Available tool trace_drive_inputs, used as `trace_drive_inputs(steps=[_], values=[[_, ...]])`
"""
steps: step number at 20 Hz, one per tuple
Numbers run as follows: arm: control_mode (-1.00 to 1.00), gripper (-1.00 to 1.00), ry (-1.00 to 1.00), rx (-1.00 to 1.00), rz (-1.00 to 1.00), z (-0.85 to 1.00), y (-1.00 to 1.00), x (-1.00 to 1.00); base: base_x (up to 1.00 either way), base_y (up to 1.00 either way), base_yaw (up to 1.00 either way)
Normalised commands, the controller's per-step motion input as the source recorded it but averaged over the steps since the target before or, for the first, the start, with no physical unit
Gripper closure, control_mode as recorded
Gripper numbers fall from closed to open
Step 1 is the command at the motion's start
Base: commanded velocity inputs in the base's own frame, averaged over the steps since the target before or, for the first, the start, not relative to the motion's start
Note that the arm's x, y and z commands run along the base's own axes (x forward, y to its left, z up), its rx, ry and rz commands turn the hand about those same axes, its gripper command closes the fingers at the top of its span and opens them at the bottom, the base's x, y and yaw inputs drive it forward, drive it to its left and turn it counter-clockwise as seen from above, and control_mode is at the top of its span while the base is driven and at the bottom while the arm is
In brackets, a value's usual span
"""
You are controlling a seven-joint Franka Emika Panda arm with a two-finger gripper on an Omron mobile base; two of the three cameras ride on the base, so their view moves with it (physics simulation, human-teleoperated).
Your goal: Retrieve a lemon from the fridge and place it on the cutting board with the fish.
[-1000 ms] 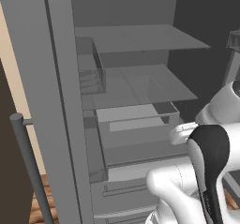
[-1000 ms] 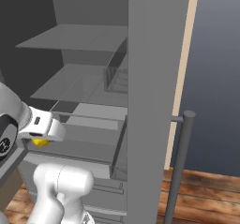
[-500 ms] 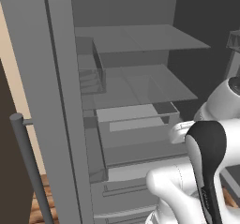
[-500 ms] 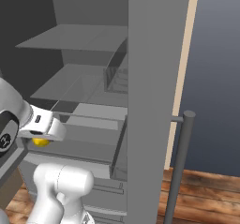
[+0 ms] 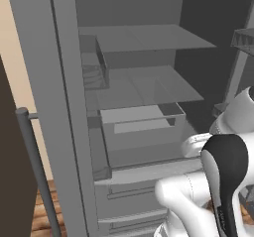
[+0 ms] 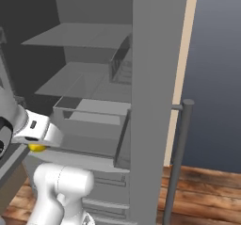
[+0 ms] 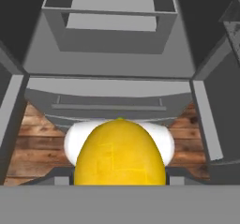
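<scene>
The grey fridge stands open in front of me, its shelves and clear drawer bare. My gripper hangs just outside the lower drawers, at the left of the right base view. It is shut on the bright yellow lemon. Seen from the hand view, the lemon sits large at bottom centre and covers the fingertips, with the fridge drawer beyond it. My white wrist pokes out from behind the elbow in the left base view. The cutting board and the fish are out of view.
An open fridge door with a long bar handle stands to the right, another door with its handle to the left. A dark brown cabinet flanks the far left. Wooden floor lies below.
The hand with the lemon has eased slightly lower and back toward the base; the grip is unchanged.
</scene>
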Motion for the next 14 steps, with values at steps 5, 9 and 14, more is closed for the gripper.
trace_drive_inputs(steps=[5, 9, 14], values=[[1.00, 1.00, 0.00, 0.00, 0.00, 0.00, 0.00, 0.00, -0.90, 0.00, -0.16], [1.00, 1.00, 0.00, 0.00, 0.00, 0.00, 0.00, 0.00, -0.79, -0.03, -0.26], [1.00, 1.00, 0.00, 0.00, 0.00, 0.00, 0.00, 0.00, -0.58, -0.11, -0.43]])
